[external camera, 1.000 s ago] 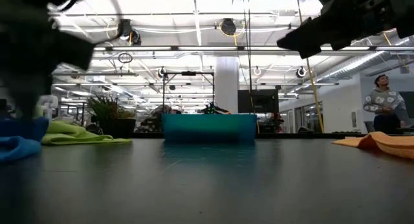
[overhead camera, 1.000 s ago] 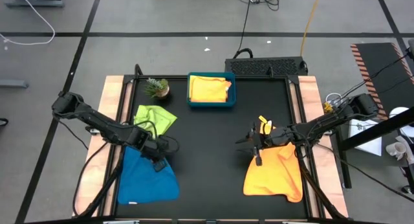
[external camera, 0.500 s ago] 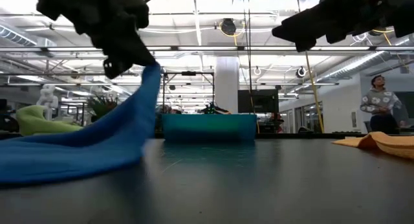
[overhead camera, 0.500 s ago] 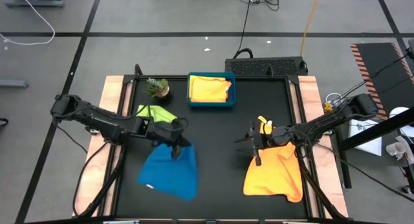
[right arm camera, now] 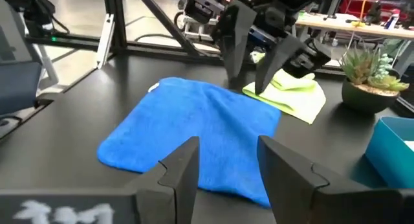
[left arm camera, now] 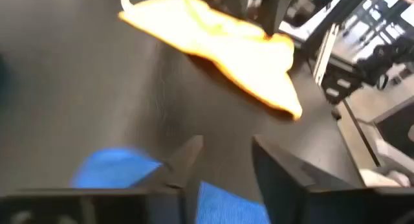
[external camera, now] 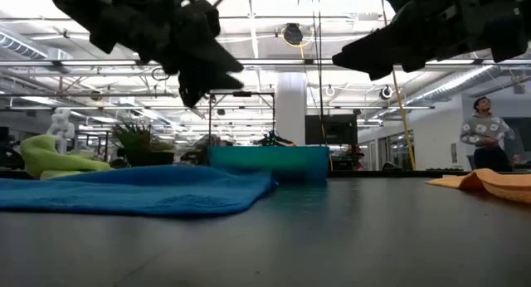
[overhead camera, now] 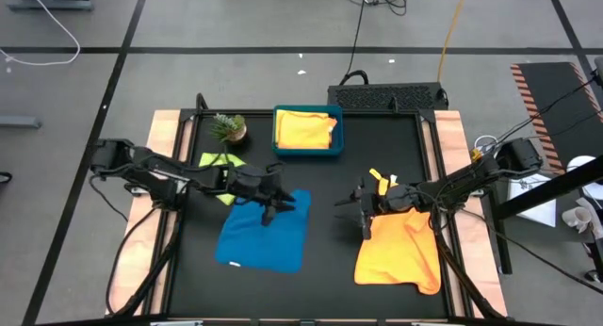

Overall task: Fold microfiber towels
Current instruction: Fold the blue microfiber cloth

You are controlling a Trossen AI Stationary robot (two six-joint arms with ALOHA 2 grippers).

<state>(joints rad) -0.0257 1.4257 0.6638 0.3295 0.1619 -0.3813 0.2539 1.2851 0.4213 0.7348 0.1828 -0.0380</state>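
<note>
No readable text, labels, brands or numbers anywhere in these views.

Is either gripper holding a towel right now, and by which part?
Nothing is held. The left gripper hangs open above the blue towel; the right gripper is open and empty.

The left arm [overhead camera: 160, 173] covers much of the lime green towel [overhead camera: 219, 163] in the overhead view, leaving only its edges showing. In the table-level view, the blue towel [external camera: 133, 190] runs off the picture's edge, as does the orange towel [external camera: 485, 183] opposite. The left wrist camera's picture is smeared, the blue towel [left arm camera: 116, 169] a soft patch behind the dark fingers [left arm camera: 184, 162]. A person [external camera: 485, 133] stands far off, in a grey sweater with a white pattern.
</note>
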